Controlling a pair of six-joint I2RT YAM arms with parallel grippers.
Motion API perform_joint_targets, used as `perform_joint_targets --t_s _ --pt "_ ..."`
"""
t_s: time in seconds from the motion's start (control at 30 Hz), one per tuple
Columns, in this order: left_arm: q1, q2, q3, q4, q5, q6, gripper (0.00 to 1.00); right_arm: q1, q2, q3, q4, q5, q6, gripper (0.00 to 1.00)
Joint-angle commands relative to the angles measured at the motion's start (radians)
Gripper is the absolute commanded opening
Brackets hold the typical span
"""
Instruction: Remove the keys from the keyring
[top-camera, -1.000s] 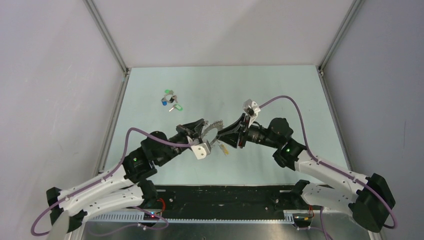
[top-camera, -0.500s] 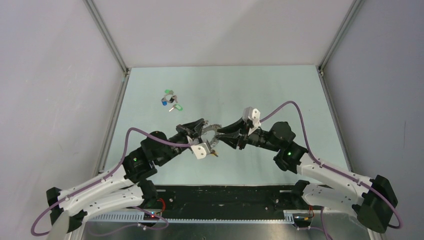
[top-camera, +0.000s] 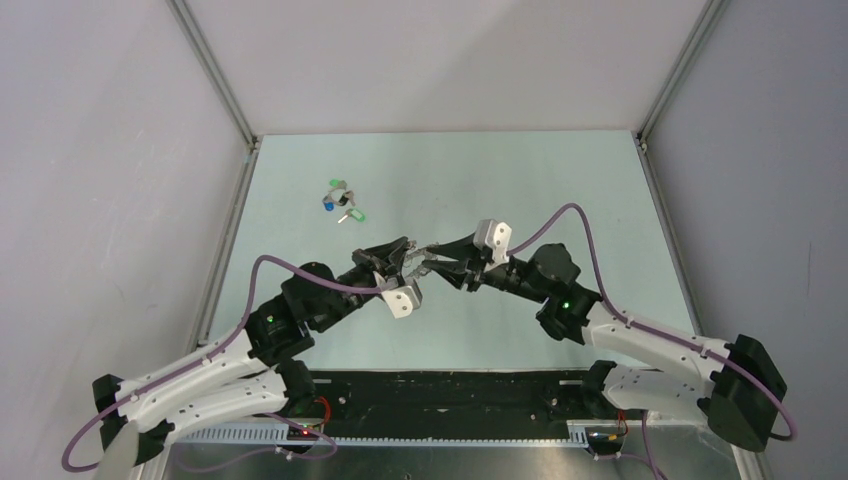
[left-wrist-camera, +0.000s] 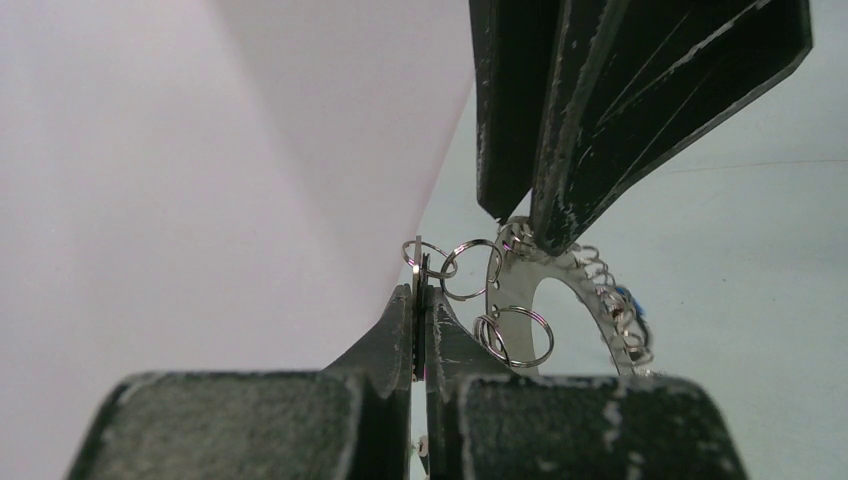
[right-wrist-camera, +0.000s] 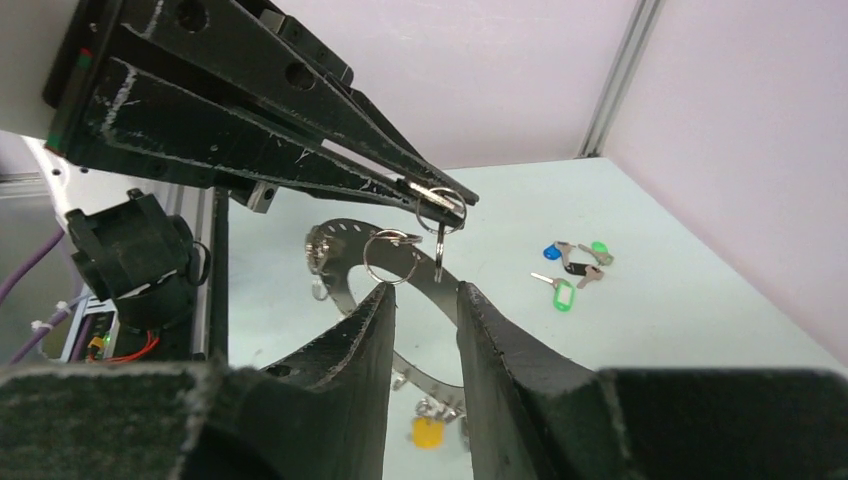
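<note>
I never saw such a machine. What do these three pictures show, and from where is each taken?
These are two robot arms at a pale green table. One picture looks down from above; two come from cameras on the wrists. The left gripper is shut on a small silver metal key, joined by wire loops to the flat grey washer-shaped keyring. The right gripper straddles the ring's band; whether it grips is unclear. Loose keys with coloured tags lie further back.

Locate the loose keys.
Loose keys lie far left on the table in the top view, beyond the left hand; right of the keyring in the right wrist view.
</note>
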Motion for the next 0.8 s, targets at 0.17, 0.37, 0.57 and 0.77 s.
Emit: perform_joint_targets --t_s 0.17,0.37,0.57,0.77 --pt "0.003 -0.016 0.014 0.079 0.005 0.006 0.0 0.007 0.059 0.106 0.046 0.003 -0.037 0.32" --pt "0.003 -0.016 0.015 0.079 0.007 0.006 0.0 0.011 0.077 0.12 0.044 0.007 -0.038 0.29" --pt "0.003 -0.017 0.015 0.079 0.004 0.009 0.0 0.011 0.101 0.13 0.035 0.002 -0.032 0.24" --pt "0.003 -0.016 0.013 0.079 0.001 0.011 0.0 0.013 0.095 0.137 0.022 -0.01 -0.022 0.0"
